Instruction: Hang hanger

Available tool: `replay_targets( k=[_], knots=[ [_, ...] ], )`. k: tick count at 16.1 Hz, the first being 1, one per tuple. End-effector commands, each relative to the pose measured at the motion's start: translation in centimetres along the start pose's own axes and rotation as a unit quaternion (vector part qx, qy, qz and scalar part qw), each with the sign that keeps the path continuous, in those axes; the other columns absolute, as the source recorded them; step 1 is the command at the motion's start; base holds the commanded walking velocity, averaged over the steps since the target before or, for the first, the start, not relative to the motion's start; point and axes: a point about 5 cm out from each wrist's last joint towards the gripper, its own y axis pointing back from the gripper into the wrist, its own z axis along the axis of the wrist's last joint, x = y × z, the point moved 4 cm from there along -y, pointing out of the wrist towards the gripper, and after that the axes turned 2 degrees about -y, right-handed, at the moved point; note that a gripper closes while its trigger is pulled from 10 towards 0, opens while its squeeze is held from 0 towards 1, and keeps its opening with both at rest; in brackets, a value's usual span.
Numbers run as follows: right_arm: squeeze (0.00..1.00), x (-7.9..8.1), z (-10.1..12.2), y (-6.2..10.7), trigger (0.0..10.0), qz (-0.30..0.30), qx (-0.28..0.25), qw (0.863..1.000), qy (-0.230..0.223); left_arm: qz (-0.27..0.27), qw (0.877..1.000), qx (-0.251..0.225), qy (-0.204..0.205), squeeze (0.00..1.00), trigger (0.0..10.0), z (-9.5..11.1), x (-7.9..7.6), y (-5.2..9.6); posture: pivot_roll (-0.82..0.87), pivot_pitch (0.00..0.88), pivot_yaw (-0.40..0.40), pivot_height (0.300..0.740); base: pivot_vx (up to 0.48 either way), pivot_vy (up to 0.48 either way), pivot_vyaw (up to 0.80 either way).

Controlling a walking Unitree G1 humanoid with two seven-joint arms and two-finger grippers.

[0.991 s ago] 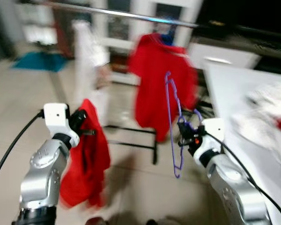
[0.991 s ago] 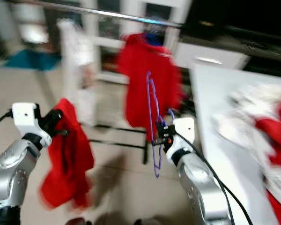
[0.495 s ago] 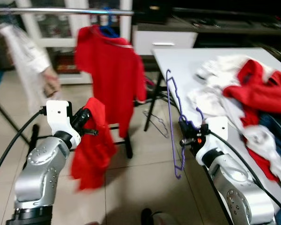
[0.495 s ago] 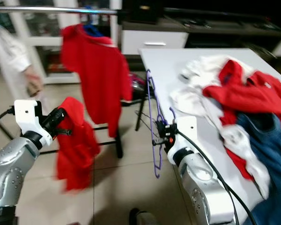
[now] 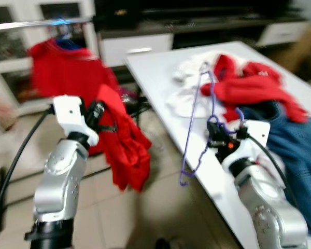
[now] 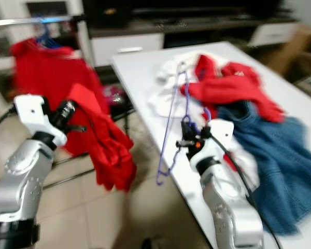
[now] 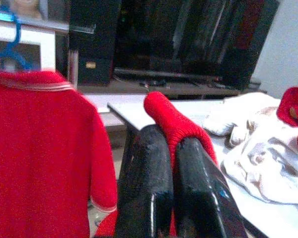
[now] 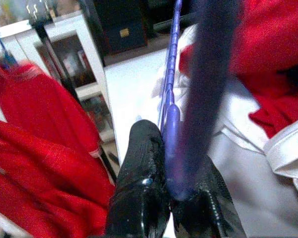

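White table (image 5: 155, 78) bears clothes (image 5: 249, 93); right pincer (image 5: 217, 136) apparently clamps hanger (image 5: 194, 122).

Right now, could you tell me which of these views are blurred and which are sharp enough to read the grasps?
Both eye views are motion-smeared, softening the clothes pile on the white table. The left wrist view is fairly sharp: left tool pinching the red garment. The right wrist view shows the purple hanger blurred close up, clamped in the right tool.
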Motion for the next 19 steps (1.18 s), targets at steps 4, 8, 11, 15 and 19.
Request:
replay_targets(
  k=[4,8,11,15,19],
  knots=[
    [0.00,-0.8,2.0,0.5,10.0,-0.013,-0.025,0.999,0.023,-0.089,0.995,0.031,-0.025,0.00,10.0,-0.4,-2.3,-0.7,0.02,0.000,0.010,0.740,0.000,0.000,-0.80],
    [0.00,-1.0,1.3,0.8,10.0,-0.026,-0.015,1.000,0.000,-0.112,0.993,0.037,-0.030,0.00,10.0,-0.6,-2.6,-0.5,0.00,0.000,0.000,0.740,0.000,0.108,-0.80],
    [0.00,-0.9,0.7,0.7,10.0,-0.020,-0.004,1.000,-0.005,-0.098,0.994,0.042,-0.031,0.00,10.0,-0.7,-2.1,-0.7,0.03,0.000,-0.012,0.740,0.000,0.442,-0.80],
    [0.00,-0.7,0.3,0.7,10.0,-0.016,0.002,1.000,-0.013,-0.103,0.993,0.050,-0.041,0.00,10.0,-0.6,-1.5,-0.1,0.04,0.000,-0.018,0.740,0.000,0.443,-0.80],
    [0.00,-0.5,0.5,0.5,10.0,-0.011,-0.003,1.000,-0.008,-0.102,0.992,0.051,-0.048,0.00,10.0,-0.7,-1.0,-0.2,0.05,0.000,-0.011,0.740,0.000,0.444,-0.80]
  ],
)
